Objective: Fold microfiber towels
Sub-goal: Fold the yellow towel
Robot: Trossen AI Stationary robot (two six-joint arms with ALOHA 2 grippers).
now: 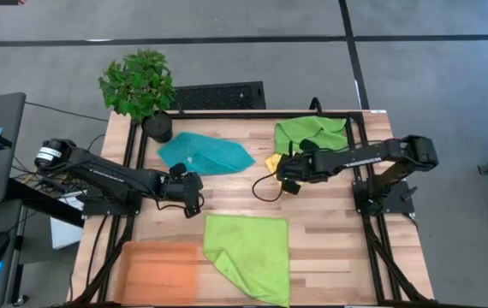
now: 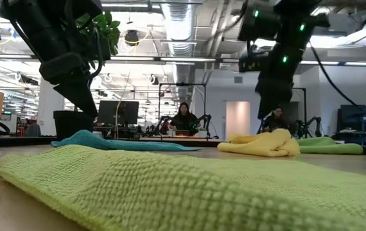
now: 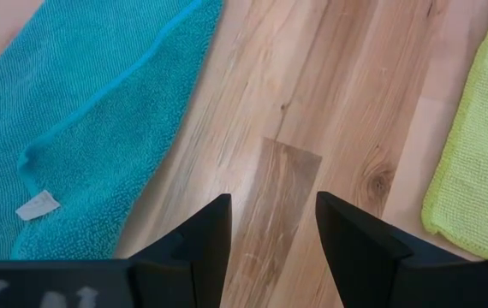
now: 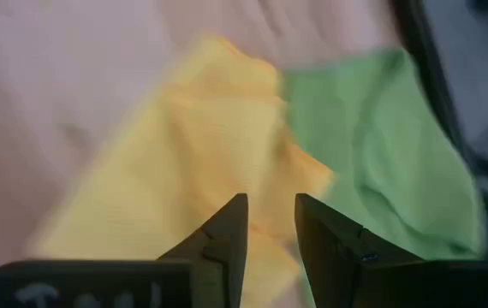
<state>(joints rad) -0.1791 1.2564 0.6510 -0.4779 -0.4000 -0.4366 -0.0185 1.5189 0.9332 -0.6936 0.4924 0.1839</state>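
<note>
A teal towel [image 1: 205,152] lies spread at the far middle of the table, and a lime green towel [image 1: 248,252] lies flat near the front edge. A second lime green towel [image 1: 312,133] lies bunched at the far right, with a crumpled yellow towel [image 4: 193,162] beside it. My left gripper [image 3: 271,210] is open over bare wood between the teal towel [image 3: 81,111] and the near lime towel [image 3: 479,154]. My right gripper [image 4: 271,205] hangs just above the yellow towel [image 2: 260,144] with a narrow gap between its fingers, touching nothing.
An orange bin stands at the front left corner. A potted plant [image 1: 139,85] stands at the far left corner. A black cable [image 1: 265,190] loops in the air beside the right gripper. People sit in the room beyond the table [image 2: 184,119].
</note>
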